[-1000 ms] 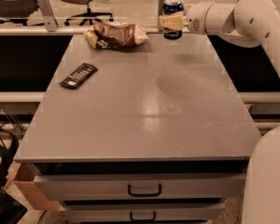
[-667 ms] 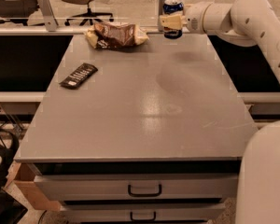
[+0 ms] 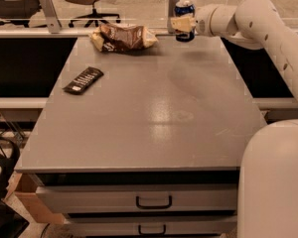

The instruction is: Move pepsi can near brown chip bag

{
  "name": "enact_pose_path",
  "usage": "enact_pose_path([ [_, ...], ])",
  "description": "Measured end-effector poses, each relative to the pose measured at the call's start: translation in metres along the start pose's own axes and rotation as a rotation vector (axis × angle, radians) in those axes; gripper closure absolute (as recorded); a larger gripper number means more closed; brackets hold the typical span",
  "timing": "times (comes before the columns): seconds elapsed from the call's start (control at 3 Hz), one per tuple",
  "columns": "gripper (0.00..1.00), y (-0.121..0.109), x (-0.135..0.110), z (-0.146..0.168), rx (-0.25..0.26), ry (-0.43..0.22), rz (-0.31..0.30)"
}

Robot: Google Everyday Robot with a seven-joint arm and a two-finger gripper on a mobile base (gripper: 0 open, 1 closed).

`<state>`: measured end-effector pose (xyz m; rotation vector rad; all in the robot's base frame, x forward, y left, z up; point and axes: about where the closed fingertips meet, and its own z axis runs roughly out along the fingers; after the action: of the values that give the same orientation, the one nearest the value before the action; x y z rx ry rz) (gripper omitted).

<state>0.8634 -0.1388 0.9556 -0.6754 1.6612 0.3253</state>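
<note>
We see our arm stretched level, gripper clamped on the pepsi can; the brown chip bag lies near, beyond its tips.

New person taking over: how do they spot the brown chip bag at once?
Look at the grey table and follow it to its far edge, left of centre. The brown chip bag lies there, crumpled, with pale edges. It is wider than the blue pepsi can held in the pincer to its right, and unlike the flat black bar nearer the left edge.
</note>
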Motion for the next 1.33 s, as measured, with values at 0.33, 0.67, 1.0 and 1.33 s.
enact_pose_path([
  [0.33,1.00,-0.008,0.014,0.010,0.007,-0.004,0.060],
  [0.67,1.00,-0.008,0.032,0.026,-0.017,-0.013,0.130],
  [1.0,1.00,-0.007,0.050,0.041,-0.034,0.008,0.166],
  [1.33,0.81,-0.007,0.060,0.049,-0.024,0.037,0.155],
])
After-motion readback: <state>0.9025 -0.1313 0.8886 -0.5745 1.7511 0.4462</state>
